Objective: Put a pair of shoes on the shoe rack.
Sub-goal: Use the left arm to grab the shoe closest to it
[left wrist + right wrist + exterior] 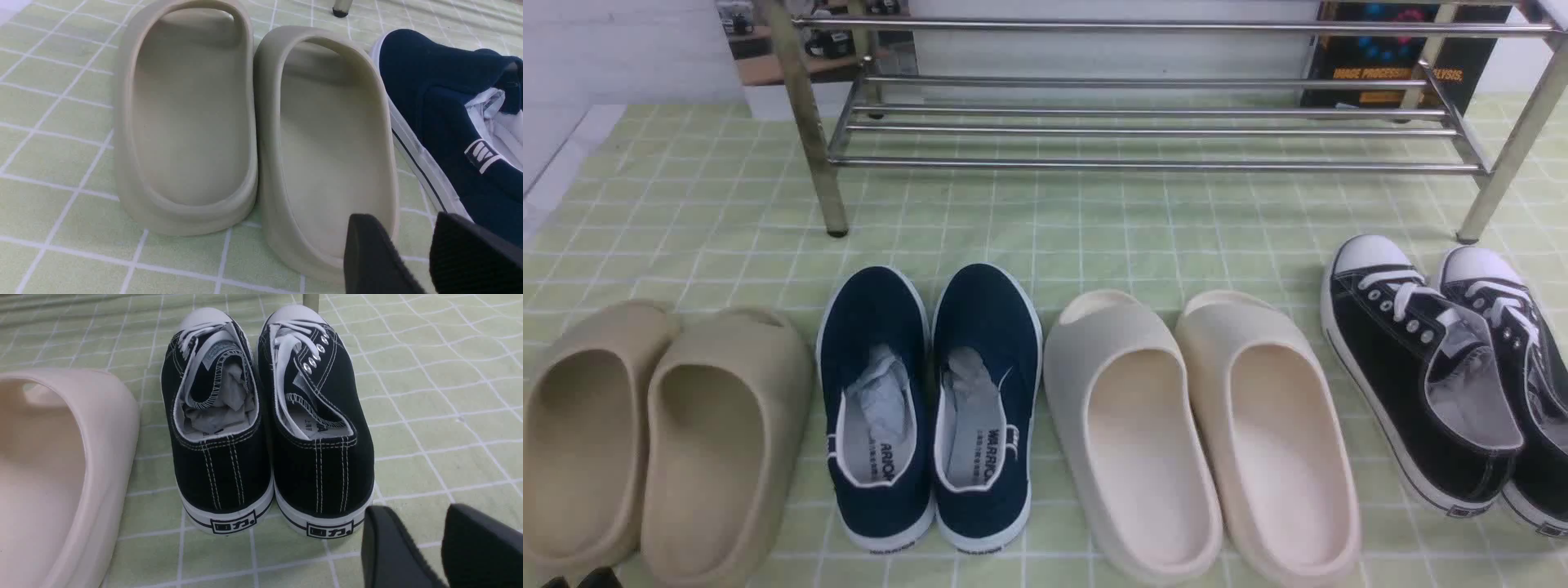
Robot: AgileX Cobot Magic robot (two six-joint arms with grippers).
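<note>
Before steel-tube rack [1152, 163], navy canvas slip-ons [988, 327]; left claw [402, 222], right claw [412, 514] both ajar.

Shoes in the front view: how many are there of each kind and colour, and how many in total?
Beige slides: 2
Navy slip-ons: 2
Cream slides: 2
Black sneakers: 2
Total: 8 shoes, which makes 4 pairs
</note>
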